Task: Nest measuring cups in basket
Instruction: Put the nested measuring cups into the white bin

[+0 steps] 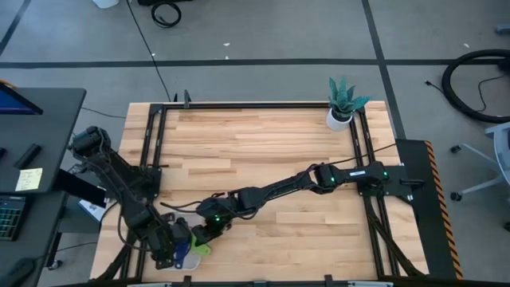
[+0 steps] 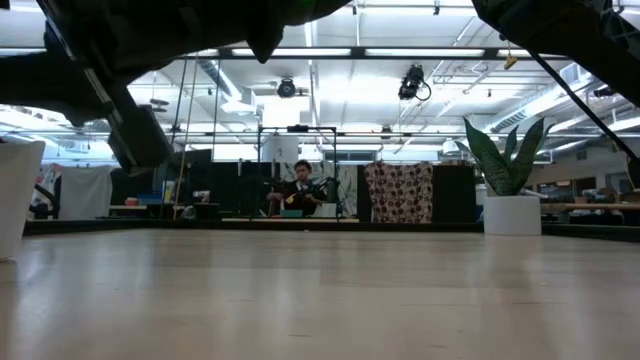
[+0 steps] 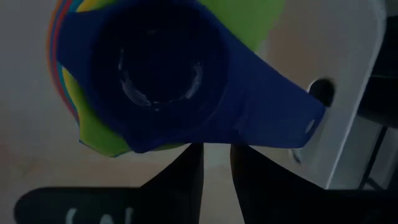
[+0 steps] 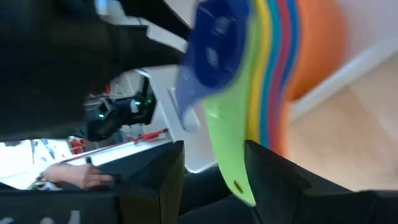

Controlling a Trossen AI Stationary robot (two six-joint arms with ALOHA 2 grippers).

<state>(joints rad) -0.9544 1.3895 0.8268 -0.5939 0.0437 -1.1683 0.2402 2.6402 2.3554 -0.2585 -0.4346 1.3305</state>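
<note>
Task looked nearly done: the small round plastic measuring cups [image 3: 155, 68] sat stacked one inside another, dark blue on top, green, yellow, red, light blue and orange below, over the white shallow plastic basket [image 3: 357, 93] at the table's near-left edge. Right gripper [image 4: 211, 168] stood fairly open, straddling the green handle, grip unclear. Left gripper [image 3: 214, 171] was narrowly parted just beside the blue handle; contact unclear.

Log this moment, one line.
cup stack: dark blue cup on top, at basket | left gripper: at stack | right gripper: open, straddling green handle
</note>
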